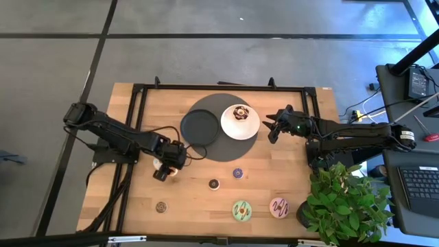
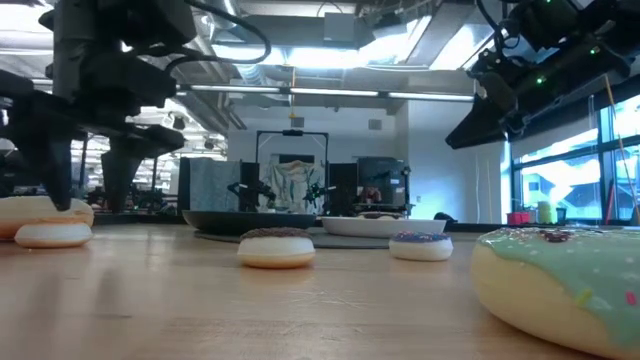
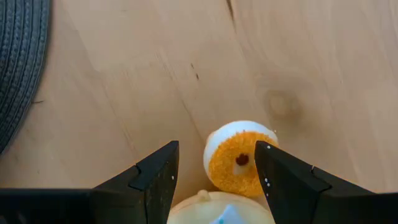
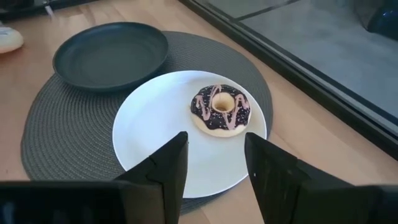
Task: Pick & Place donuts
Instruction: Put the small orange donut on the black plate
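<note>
**Left gripper poised over small donuts while one sat plated**

High view showed the left gripper [image 1: 167, 167] low over the table's left half, beside the dark round mat [image 1: 218, 130]. Its fingers were spread apart and gripped nothing; in the left wrist view a mini orange donut [image 3: 239, 158] lay on the wood between the two dark fingers, with a paler donut [image 3: 217, 210] just beside it, partly hidden at the frame's edge. Which of the two it aimed at could not be told.

Moving right along the near side of the table, a small brown donut [image 1: 161, 206] lay apart near the front edge, then a small dark donut [image 1: 214, 184], a purple mini donut [image 1: 238, 173], a green iced donut [image 1: 241, 210] and a pink iced donut [image 1: 279, 206]. On the mat, the black plate [image 1: 199, 125] held nothing visible, and the white plate [image 1: 239, 125] touching it carried a chocolate donut [image 4: 220, 108] with pink drizzle.

Farther right, the right gripper [image 1: 274, 127] hovered just off the white plate's edge, fingers released and holding nothing, well above the table in the low view.

By my judgement the step in hand was the left arm's pick of the next donut, with one donut placed and most left on the table. The next move would call for lowering so the fingers straddle a single ring, without nudging its close neighbour, then closing, lifting and carrying it across to a plate.
</note>
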Robot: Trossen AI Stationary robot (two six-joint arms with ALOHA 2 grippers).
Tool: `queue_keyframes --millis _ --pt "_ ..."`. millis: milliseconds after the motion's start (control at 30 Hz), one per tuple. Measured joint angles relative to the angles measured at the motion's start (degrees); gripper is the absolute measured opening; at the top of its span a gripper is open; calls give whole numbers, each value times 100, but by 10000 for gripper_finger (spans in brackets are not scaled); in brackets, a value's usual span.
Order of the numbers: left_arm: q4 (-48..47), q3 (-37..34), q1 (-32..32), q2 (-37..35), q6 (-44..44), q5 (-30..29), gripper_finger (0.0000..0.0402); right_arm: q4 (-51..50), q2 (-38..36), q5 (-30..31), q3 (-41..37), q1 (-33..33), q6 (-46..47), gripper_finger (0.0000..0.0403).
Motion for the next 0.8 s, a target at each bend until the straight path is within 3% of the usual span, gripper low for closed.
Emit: queue_keyframes --millis 500,800 --pt "-96 1 0 476 560 -35 203 2 2 0 0 0 0 161" --pt "-129 154 0 496 578 24 138 2 2 4 0 -1 -11 161"
